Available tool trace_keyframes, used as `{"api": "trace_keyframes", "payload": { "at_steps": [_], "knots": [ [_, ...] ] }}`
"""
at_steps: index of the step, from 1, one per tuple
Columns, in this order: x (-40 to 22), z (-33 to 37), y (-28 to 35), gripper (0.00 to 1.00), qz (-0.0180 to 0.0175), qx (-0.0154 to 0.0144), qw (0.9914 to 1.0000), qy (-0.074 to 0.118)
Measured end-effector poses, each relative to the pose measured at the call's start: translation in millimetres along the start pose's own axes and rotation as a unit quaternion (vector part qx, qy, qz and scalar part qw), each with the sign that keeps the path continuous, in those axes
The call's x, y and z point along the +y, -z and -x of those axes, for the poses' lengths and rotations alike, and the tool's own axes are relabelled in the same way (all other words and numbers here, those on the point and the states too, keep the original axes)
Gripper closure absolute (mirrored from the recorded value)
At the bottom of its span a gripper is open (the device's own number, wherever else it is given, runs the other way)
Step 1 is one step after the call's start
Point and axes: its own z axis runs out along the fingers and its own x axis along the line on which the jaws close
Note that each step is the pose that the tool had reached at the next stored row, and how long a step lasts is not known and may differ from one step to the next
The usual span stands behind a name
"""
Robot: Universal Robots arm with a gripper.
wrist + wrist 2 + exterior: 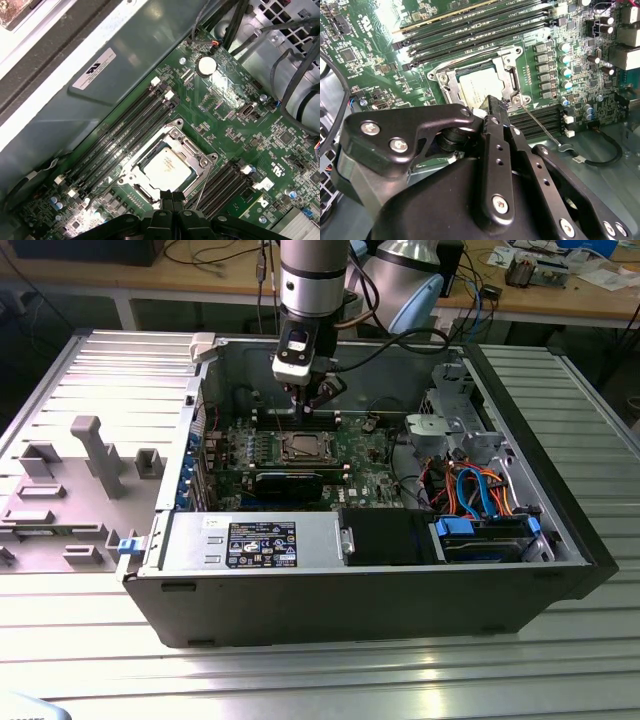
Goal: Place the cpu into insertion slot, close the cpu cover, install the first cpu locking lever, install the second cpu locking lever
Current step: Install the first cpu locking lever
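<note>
The cpu, silvery-grey side up, lies flat in the insertion slot on the green board; the slot's contact field is hidden beneath it. The cpu cover lies down around the chip as a silver frame. In the second wrist view the cpu and cover sit just beyond my fingertips. A thin locking lever rod sticks out from the socket's corner, slanting away over the board. My gripper hangs over the socket, shut, with nothing visibly between its fingers. In the exterior view the gripper is above the socket.
Long black memory slots flank the socket on one side and more memory slots on the other. The grey case wall rises close by. In the exterior view a drive cage with blue and orange cables stands at the right.
</note>
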Motion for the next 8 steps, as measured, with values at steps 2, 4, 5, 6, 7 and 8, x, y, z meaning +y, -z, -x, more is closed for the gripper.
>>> {"api": "trace_keyframes", "payload": {
  "at_steps": [2, 4, 5, 6, 7, 8],
  "knots": [
    [0.0, 0.0, 0.0, 0.89, 0.0000, -0.0001, 1.00000, 0.002],
    [0.0, 0.0, 0.0, 0.89, 0.0000, -0.0001, 1.00000, 0.003],
    [0.0, 0.0, 0.0, 0.89, 0.0000, -0.0001, 0.99999, 0.003],
    [0.0, 0.0, 0.0, 0.89, 0.0000, -0.0001, 0.99999, 0.003],
    [0.0, 0.0, 0.0, 0.89, 0.0000, -0.0001, 0.99999, 0.004],
    [0.0, 0.0, 0.0, 0.89, 0.0000, -0.0001, 0.99999, 0.004]
  ]
}}
